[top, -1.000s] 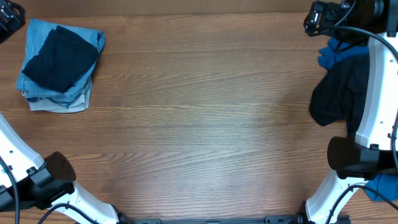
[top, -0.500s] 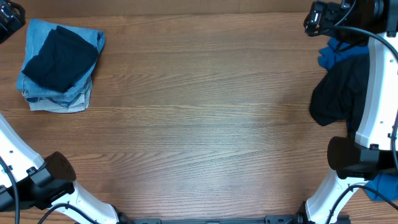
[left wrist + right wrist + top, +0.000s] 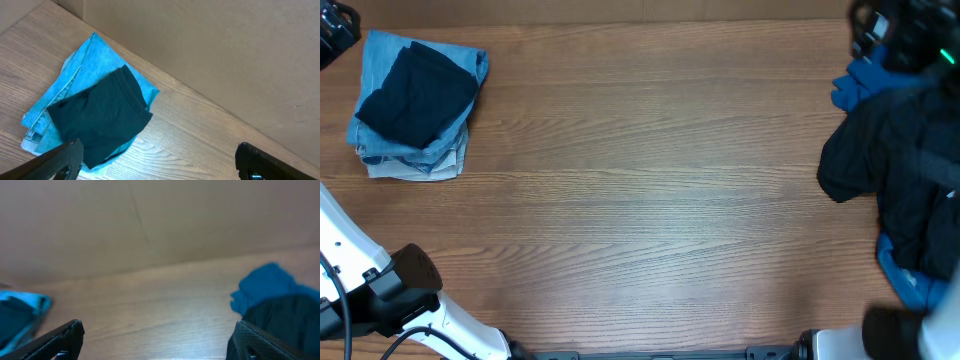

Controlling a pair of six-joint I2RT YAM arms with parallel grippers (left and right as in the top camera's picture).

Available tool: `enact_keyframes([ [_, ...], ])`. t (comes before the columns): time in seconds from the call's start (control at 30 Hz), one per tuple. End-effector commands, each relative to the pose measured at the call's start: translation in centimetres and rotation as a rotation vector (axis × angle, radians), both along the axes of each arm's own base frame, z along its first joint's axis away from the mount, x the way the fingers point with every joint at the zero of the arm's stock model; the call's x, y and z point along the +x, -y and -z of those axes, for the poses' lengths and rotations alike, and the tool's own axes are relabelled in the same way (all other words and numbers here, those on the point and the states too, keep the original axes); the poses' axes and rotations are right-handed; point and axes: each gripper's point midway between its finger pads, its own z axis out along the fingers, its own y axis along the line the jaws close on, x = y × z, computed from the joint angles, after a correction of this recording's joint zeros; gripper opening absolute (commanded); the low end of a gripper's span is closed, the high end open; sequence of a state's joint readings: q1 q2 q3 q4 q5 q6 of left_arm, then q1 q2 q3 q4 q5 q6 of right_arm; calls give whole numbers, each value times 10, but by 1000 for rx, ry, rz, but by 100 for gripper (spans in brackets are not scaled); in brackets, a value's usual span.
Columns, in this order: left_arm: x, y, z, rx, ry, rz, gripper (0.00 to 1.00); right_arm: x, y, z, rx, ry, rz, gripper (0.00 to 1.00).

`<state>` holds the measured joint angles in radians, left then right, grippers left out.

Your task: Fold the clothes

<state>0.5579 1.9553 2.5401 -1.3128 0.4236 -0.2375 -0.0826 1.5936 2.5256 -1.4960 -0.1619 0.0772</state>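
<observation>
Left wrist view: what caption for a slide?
Open left hand above a folded dark shirt lying on a pale blue garment.

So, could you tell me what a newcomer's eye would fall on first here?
Most striking is the heap of dark clothes on the table, at its right edge, a bright blue shirt poking out at its far end. At the far left corner, a folded dark shirt lies atop pale denim-like garments.

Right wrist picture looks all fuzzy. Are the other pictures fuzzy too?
Right wrist view: soft all over, and the bright blue shirt has smudgy edges. Left wrist view: sharp, and the folded dark shirt has clean edges. Overhead view: crisp on the left, smeared at the right edge.
</observation>
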Motion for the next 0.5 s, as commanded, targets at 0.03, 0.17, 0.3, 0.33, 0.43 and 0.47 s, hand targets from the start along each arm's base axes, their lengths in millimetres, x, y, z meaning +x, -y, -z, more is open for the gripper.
enact_keyframes([
  [0.03, 2, 0, 3, -22, -1, 0, 100, -109, -6, -46, -21, 182, 15, 100],
  [0.17, 2, 0, 3, -22, -1, 0, 100, -178, -9, -20, -29, 215, 30, 100],
  [0.3, 2, 0, 3, -22, -1, 0, 100, -219, -12, 28, -31, 211, 33, 100],
  [0.33, 2, 0, 3, -22, -1, 0, 100, -225, -12, 40, -30, 206, 33, 100],
  [0.43, 2, 0, 3, -22, -1, 0, 100, -229, -17, 75, -17, 190, 11, 100],
  [0.47, 2, 0, 3, -22, -1, 0, 100, -223, -18, 85, -15, 194, 0, 100],
])
